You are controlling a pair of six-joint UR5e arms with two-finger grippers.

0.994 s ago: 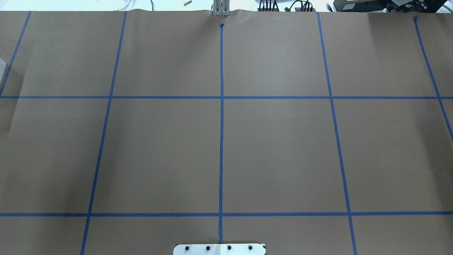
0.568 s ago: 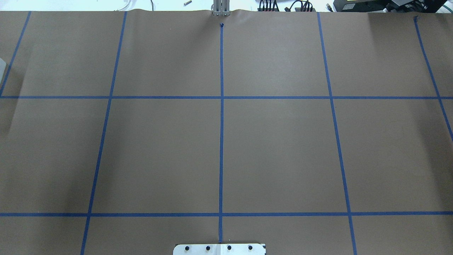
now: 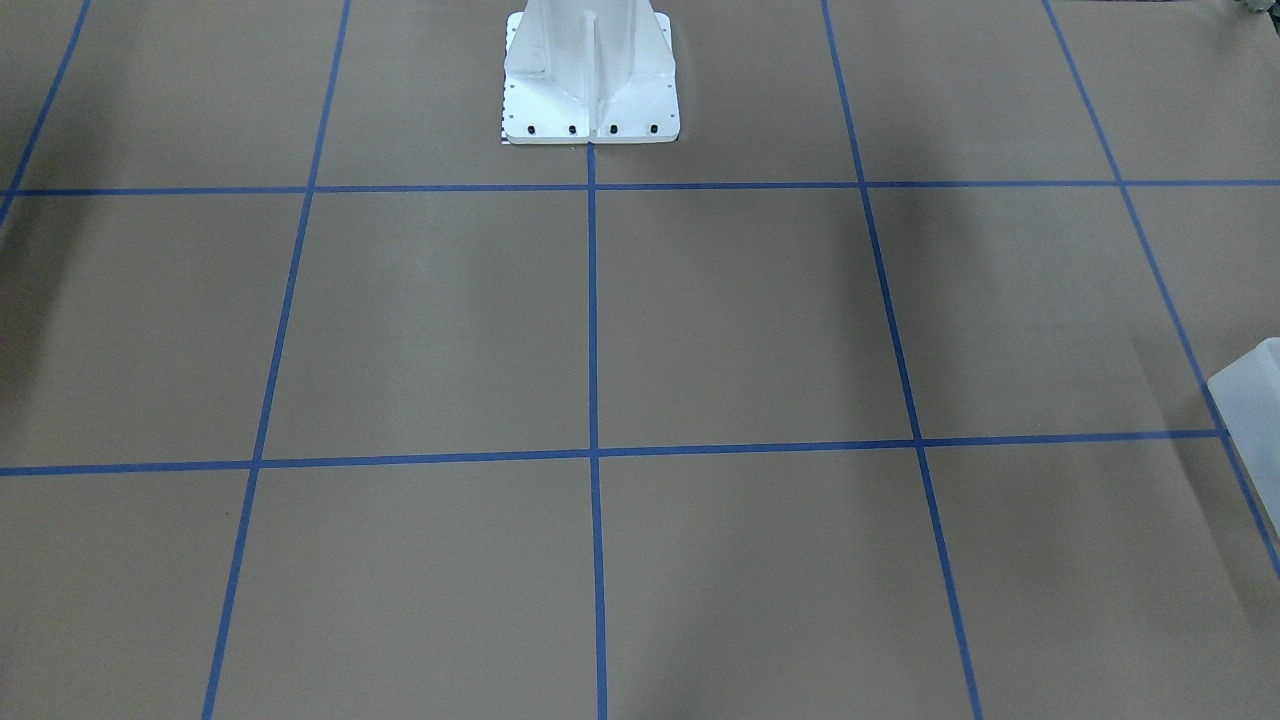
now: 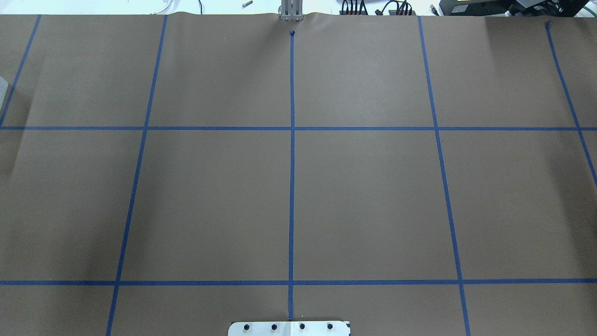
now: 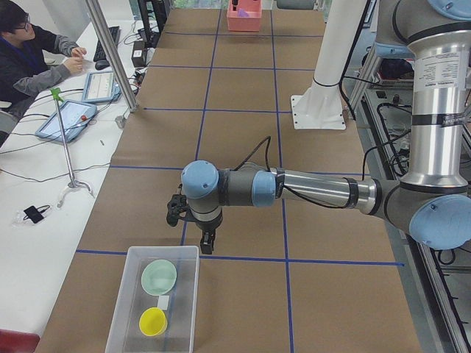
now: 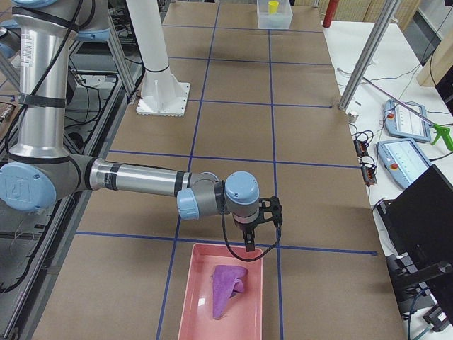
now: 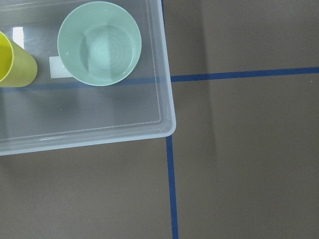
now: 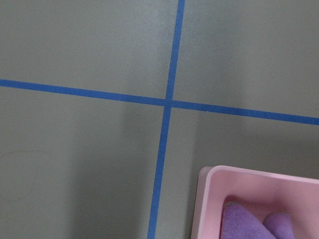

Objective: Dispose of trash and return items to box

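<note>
Brown paper point(image 4: 373, 196) unchanged for 1 second, so likely finished: bowl point(image 5: 159, 277) and cup point(image 5: 153, 321) in clear box point(image 5: 185, 309) at the bench's left end, cloth point(image 6: 226, 287) in pink tray point(image 6: 185, 312) at its right end. Left gripper point(image 5: 208, 246), right gripper point(image 6: 249, 244): cannot tell their opening.

The box point(image 5: 121, 301) sits on the worktop point(image 4: 210, 200) at the robot's left end. In it, the bowl point(image 5: 159, 277) lies beside the cup point(image 5: 153, 321). The tray point(image 6: 190, 297) sits at the right end, with the cloth point(image 6: 228, 287) in it.

robotics lab; grid-taped table point(image 4: 210, 196); operator point(image 5: 29, 59) w/ tablets point(image 5: 65, 121) beside it
</note>
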